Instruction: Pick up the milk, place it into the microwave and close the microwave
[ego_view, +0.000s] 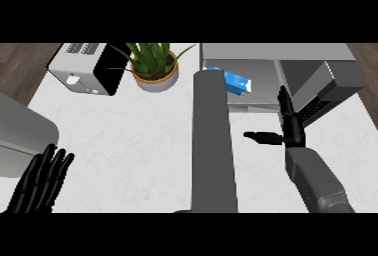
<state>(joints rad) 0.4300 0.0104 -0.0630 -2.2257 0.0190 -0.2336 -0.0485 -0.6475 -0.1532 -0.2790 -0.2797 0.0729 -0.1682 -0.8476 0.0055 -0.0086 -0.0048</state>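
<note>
The blue and white milk carton (238, 82) lies tilted on the grey floor inside the open grey microwave (275, 52), near the front left of the cavity, and no hand touches it, so by my reading the picking and placing are done and only the closing is left. The microwave's door stands swung out at the left of the cavity. The robot's black right hand (288, 122) is raised just in front of the opening, between the carton and the keypad panel, its fingers straight and pointing up toward the cavity and its thumb held out to the left; it holds nothing. To finish, I judge that the left hand would need to reach the outer face of the door and push it shut, taking care that the carton sits far enough in not to be caught. The open door, seen edge-on, runs up the middle of the view and hides part of the carton's left side. Further left on the white marbled counter (140, 145) stand a green plant in a tan pot (155, 67) and a white and black toaster (87, 67), both well apart from the microwave. The black left hand (43, 180) rests open, fingers up, at the lower left beside a grey curved object (22, 132).
</note>
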